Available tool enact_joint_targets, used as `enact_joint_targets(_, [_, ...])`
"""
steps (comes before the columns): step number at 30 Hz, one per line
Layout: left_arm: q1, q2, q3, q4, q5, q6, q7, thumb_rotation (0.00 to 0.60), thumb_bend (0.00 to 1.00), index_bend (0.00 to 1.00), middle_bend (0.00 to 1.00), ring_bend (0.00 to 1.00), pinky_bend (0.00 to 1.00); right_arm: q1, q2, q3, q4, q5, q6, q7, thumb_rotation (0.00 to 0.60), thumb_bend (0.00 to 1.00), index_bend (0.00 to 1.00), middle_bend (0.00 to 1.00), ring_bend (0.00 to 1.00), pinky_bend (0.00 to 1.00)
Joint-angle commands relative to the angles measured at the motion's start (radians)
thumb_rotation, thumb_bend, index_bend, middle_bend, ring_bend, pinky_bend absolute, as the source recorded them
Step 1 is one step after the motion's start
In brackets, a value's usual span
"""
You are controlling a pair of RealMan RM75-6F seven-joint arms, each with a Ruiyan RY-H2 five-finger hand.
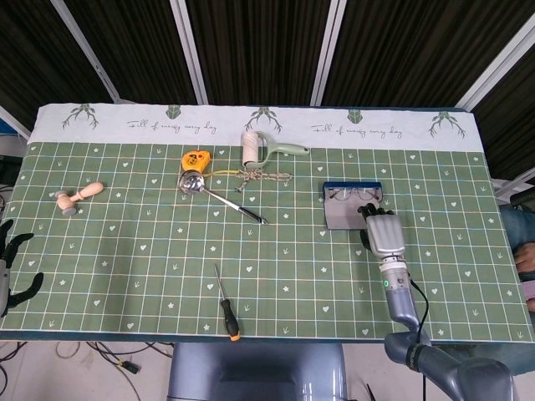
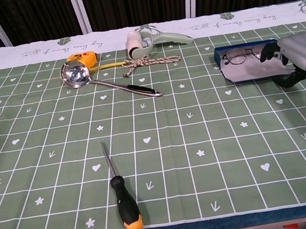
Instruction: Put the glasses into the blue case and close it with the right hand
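The blue case (image 1: 343,217) lies on the right of the green mat, its grey-lined lid tilted up off the mat. The glasses (image 1: 355,195) rest inside along its far edge. My right hand (image 1: 384,233) is at the case's near right corner, fingers over the lid edge and thumb under it, gripping the lid. The chest view shows the same: case (image 2: 247,70), glasses (image 2: 241,55), right hand (image 2: 303,56) at the far right. My left hand (image 1: 12,266) hangs off the table's left edge with its fingers apart, holding nothing.
A ladle (image 1: 203,190), a yellow tape measure (image 1: 195,159), a lint roller (image 1: 257,147) and a knotted rope (image 1: 261,177) lie at the back centre. A screwdriver (image 1: 226,306) lies near the front edge. A wooden piece (image 1: 78,198) sits far left.
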Motion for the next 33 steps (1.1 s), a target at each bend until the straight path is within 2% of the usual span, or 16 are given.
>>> enact_joint_targets(1, [0.000, 0.001, 0.000, -0.002, 0.000, 0.000, 0.001, 0.600, 0.31, 0.20, 0.00, 0.00, 0.00, 0.022, -0.023, 0.009, 0.043, -0.003, -0.013, 0.010, 0.600, 0.49, 0.33, 0.30, 0.40, 0.47])
enact_joint_targets(23, [0.001, 0.002, 0.000, -0.001, -0.001, 0.000, -0.004, 0.600, 0.31, 0.20, 0.00, 0.00, 0.00, 0.136, -0.110, 0.034, 0.272, -0.032, -0.025, 0.055, 0.600, 0.49, 0.35, 0.30, 0.40, 0.45])
enact_joint_targets(33, [0.000, 0.004, -0.002, -0.003, -0.005, -0.003, -0.006, 0.600, 0.31, 0.20, 0.00, 0.00, 0.00, 0.196, -0.143, 0.055, 0.349, -0.012, -0.112, 0.080, 0.600, 0.46, 0.38, 0.30, 0.40, 0.43])
